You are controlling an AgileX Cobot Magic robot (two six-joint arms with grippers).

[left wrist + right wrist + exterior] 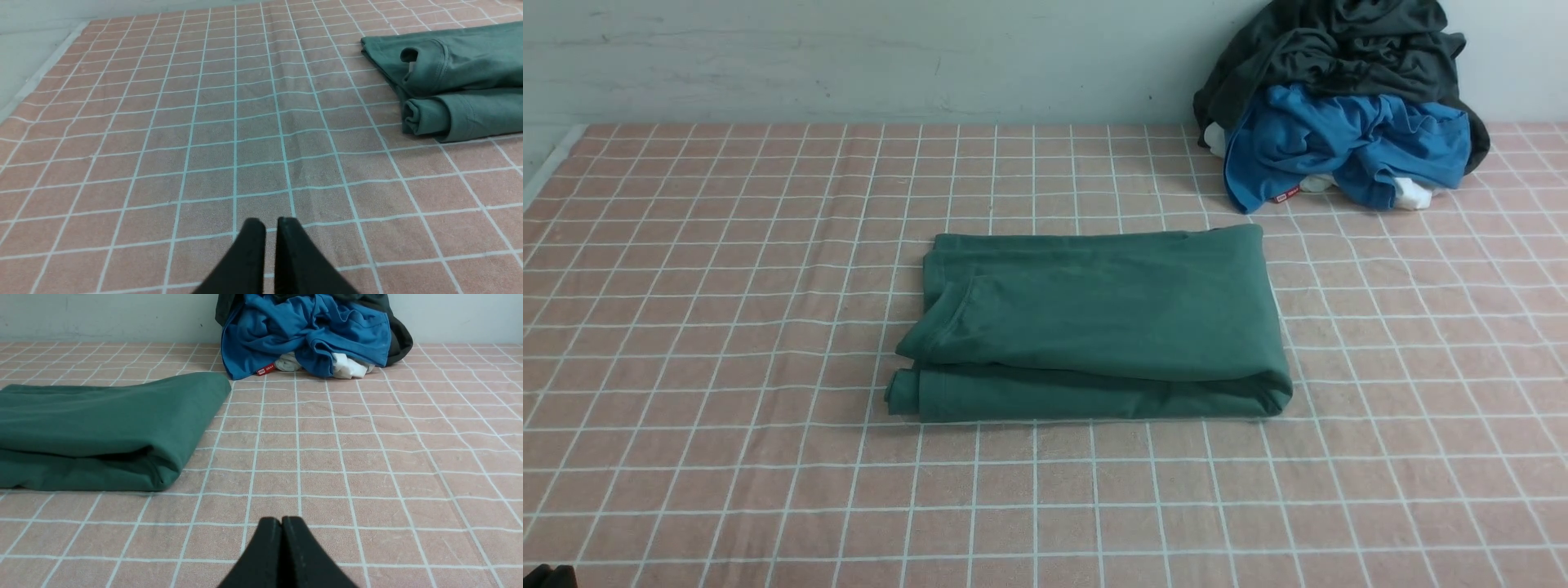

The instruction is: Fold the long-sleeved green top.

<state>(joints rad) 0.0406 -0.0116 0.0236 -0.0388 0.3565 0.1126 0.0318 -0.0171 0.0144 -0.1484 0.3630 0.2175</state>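
The green long-sleeved top point(1094, 322) is seen folded at mid-bench, long axis running left to right. Both the left gripper point(271, 222) and right gripper point(281, 520) are clenched empty, flanking it.

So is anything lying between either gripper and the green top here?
Nothing visible does. Only bare checked cloth lies between the left gripper and the folded green long-sleeved top, and between the right gripper and it. The clothes pile sits apart, against the wall.
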